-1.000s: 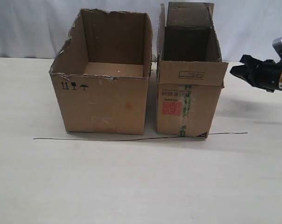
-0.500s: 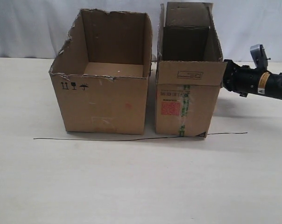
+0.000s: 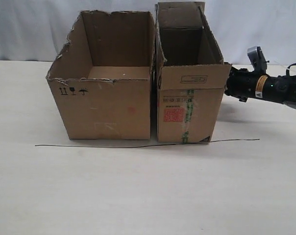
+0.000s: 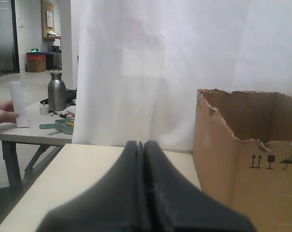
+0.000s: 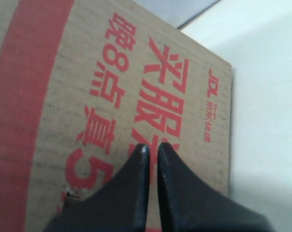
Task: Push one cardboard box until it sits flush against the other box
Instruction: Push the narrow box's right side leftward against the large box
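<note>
Standing upright on the pale table (image 3: 138, 196), the cardboard box (image 3: 207, 112) is at 3 o'clock of the other box (image 3: 106, 110), w/ the front faces abt in one line. Their near walls meet at the upper part and only a thin dark seam shows lower down, so I cannot tell if the contact is full. Its top flaps stand up, and the red square print & green-striped tape face the exterior cam. At 3 o'clock of this carton the right gripper (image 3: 228, 84) comes in abt level, tips against the side wall near the upper edge. The right wrist view shows its fingers (image 5: 136, 193) almost together, a thin slit between, nothing held, pressed to the red-printed wall. The left gripper (image 4: 142, 143) has its fingers closed on each other, holding nothing, w/ the torn-rim carton beyond it. A thin black line (image 3: 138, 145) runs at 6 o'clock of both cartons, just along their bottom edges.
</note>
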`<state>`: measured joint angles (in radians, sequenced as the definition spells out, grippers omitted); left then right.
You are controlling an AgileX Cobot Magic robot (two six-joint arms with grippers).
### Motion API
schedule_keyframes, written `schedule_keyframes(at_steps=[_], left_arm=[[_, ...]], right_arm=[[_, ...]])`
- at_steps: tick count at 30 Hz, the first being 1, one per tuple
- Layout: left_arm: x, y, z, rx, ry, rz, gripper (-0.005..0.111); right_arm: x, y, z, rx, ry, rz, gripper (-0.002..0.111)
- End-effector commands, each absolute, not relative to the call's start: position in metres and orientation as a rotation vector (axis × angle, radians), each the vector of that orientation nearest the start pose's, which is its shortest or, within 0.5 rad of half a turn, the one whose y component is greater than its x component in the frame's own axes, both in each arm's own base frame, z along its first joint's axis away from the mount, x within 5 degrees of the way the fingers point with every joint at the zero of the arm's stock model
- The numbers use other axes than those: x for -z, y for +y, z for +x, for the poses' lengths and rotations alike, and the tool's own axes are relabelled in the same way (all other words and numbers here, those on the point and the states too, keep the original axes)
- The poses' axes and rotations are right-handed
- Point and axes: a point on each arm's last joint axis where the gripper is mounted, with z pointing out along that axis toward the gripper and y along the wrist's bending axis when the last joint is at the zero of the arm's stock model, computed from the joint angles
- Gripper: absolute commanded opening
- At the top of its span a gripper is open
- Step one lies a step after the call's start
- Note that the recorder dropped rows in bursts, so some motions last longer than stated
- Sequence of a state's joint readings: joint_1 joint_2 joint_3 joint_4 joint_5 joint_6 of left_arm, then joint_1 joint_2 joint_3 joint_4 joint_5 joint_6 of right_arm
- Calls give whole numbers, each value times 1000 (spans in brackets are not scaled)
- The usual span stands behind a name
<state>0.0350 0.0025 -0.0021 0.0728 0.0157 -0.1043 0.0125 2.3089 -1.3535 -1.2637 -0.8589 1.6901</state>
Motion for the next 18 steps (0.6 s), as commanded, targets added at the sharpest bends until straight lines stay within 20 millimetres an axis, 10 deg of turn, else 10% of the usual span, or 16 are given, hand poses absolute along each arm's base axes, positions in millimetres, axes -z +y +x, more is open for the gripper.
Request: schedule_keyframes(at_steps=[1, 18], left_arm=[[-212, 2, 56, -3, 1492, -50, 0], [-212, 2, 56, -3, 1492, -50, 0]], right_arm=[[-101, 71, 453, -1202, 2117, 102, 5], [-93, 34, 394, -1326, 2114, 173, 5]])
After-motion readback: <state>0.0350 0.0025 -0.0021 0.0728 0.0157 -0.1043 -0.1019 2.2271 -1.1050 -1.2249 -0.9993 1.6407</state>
